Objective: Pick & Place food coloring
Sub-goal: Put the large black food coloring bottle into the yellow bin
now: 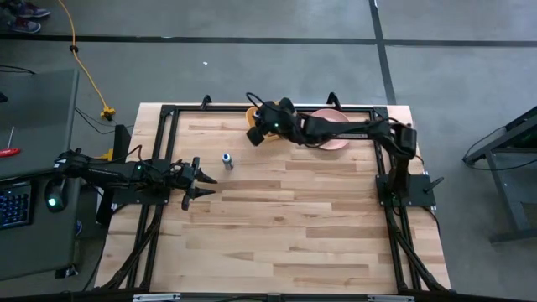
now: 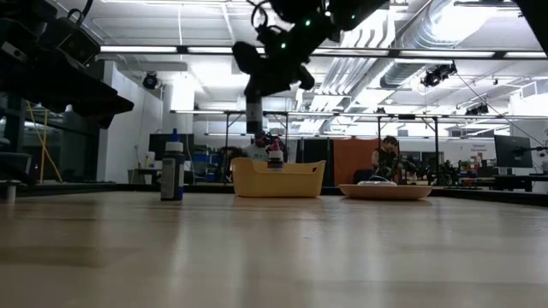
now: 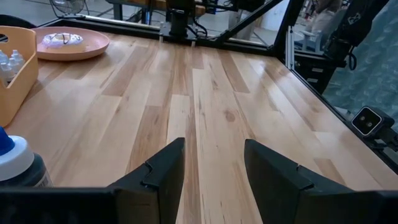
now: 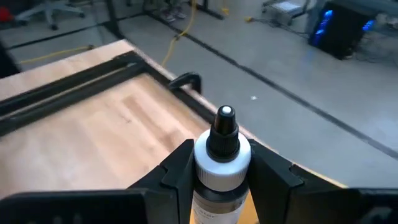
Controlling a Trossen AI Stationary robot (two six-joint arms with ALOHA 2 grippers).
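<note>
My right gripper (image 4: 222, 163) is shut on a small food coloring bottle (image 4: 221, 180) with a dark body, white shoulder and black nozzle cap. In the low view the bottle (image 2: 254, 111) hangs in the air above the yellow bin (image 2: 278, 180) at the table's far side. Inside the bin another small bottle (image 2: 275, 156) stands upright. A blue-capped bottle (image 1: 226, 160) stands on its base on the table, just beyond my left gripper (image 1: 200, 179). That gripper is open at the table's left with nothing between its fingers (image 3: 163, 171). My right gripper pinches the bottle's upper body just under the white shoulder (image 4: 219, 169) between its two fingers (image 4: 177, 168). The fingers come from the table's right, slanting slightly down. The bottle stands roughly upright in the hold, cap up, lifted clear above the bin.
A pink plate (image 1: 336, 138) with a doughnut (image 3: 61, 38) lies at the far right, partly under my right arm. The black frame rail (image 1: 210, 107) runs along the table's far edge. Bare wood (image 1: 285, 226) covers the middle and near half.
</note>
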